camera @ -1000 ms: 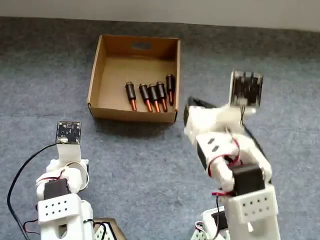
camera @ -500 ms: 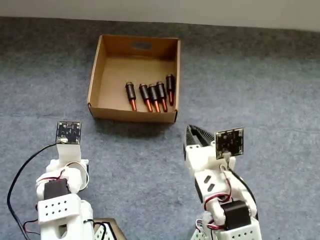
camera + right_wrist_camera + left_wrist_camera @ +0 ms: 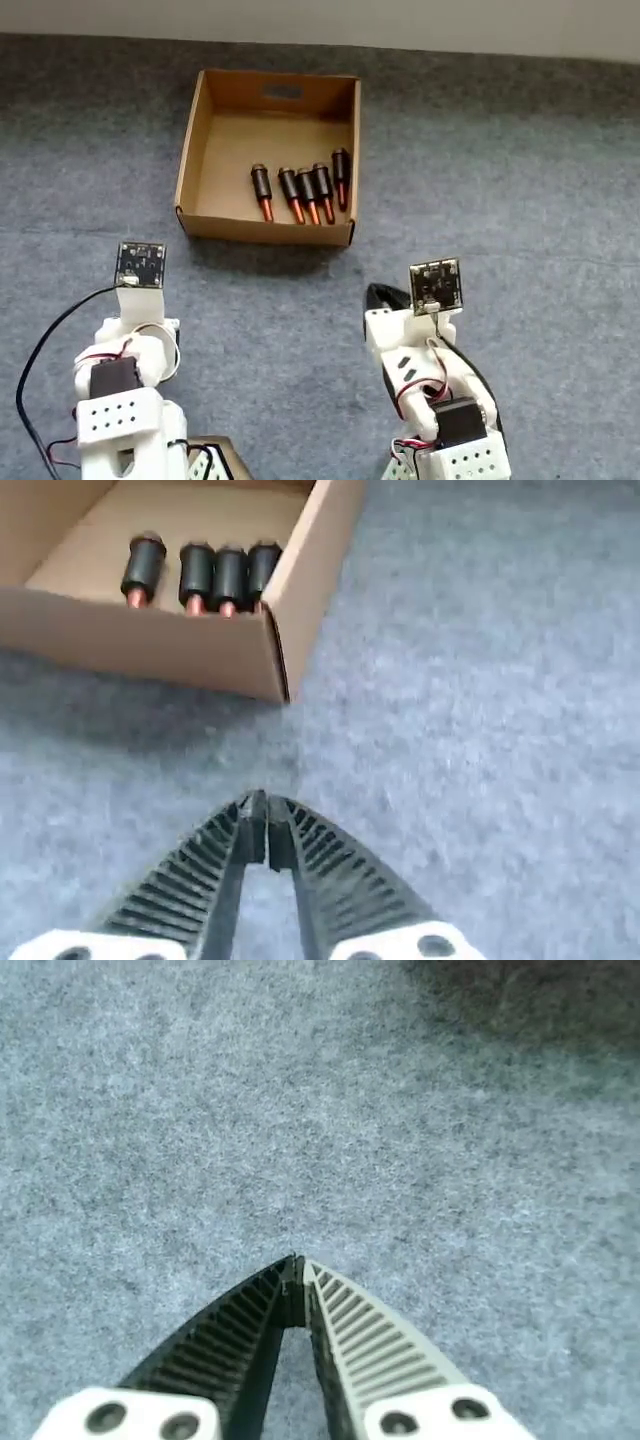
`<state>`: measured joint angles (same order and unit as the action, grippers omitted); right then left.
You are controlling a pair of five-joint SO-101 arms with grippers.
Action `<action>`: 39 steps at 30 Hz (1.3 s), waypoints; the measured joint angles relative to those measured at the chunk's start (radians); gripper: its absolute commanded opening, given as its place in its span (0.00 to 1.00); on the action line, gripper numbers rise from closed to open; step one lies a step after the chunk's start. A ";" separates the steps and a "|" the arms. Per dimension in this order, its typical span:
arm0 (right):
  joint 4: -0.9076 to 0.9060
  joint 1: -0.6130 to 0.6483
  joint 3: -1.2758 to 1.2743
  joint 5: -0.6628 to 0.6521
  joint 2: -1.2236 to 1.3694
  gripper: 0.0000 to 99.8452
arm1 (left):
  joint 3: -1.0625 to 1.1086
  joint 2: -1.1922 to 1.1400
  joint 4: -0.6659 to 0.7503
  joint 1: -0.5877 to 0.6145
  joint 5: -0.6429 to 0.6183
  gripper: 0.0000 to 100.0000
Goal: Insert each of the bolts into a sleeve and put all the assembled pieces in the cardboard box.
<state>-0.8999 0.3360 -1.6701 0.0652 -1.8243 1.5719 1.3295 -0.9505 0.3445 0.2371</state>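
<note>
**Lying in the box: five assembled pieces, both grippers closed and empty**

Five assembled pieces [image 3: 309, 196], each a dark sleeve with a copper-coloured bolt end showing, lie side by side in the cardboard box [image 3: 190, 165]. They sit toward its right wall and close to its front wall. The rightmost piece lies a little farther back than the others. The box is open at the top and rests on the grey carpet [image 3: 520, 200], beyond both arms.

The right arm [image 3: 430, 385] is folded low at the near right of the high view. The right gripper [image 3: 258, 805] has its ribbed fingers pressed together with nothing between them. It hangs over bare carpet, near the front right corner of the box but apart from it. Four of the pieces can be seen past the box wall in the right wrist view.

The left arm [image 3: 125, 375] sits folded at the near left, well apart from the box. The left gripper [image 3: 297, 1268] is closed tip to tip, holds nothing and points at plain carpet.
</note>
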 measured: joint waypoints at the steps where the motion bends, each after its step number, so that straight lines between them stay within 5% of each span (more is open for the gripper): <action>1: -0.032 0.000 0.000 0.000 -0.002 0.01 | 0.000 0.000 0.000 -0.006 0.000 0.01; 13: -0.330 0.000 0.000 0.000 -0.002 0.01 | -0.029 0.000 -0.080 -0.167 0.000 0.01; 20: -0.342 0.000 0.000 0.000 -0.002 0.01 | -0.206 0.000 -0.307 -0.166 0.000 0.01; 26: -0.342 0.000 0.000 0.000 -0.002 0.01 | -0.203 0.077 -0.313 -0.166 -0.025 0.01; 33: -0.342 0.000 0.000 0.000 -0.002 0.01 | -0.081 0.457 -0.365 -0.166 -0.089 0.01; 39: -0.342 0.000 0.000 0.000 -0.002 0.01 | -0.068 0.410 -0.379 -0.167 -0.089 0.01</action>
<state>-1.2421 0.3360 -1.6701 0.0652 -1.8259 1.5044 1.7392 -1.3295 0.1772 0.1481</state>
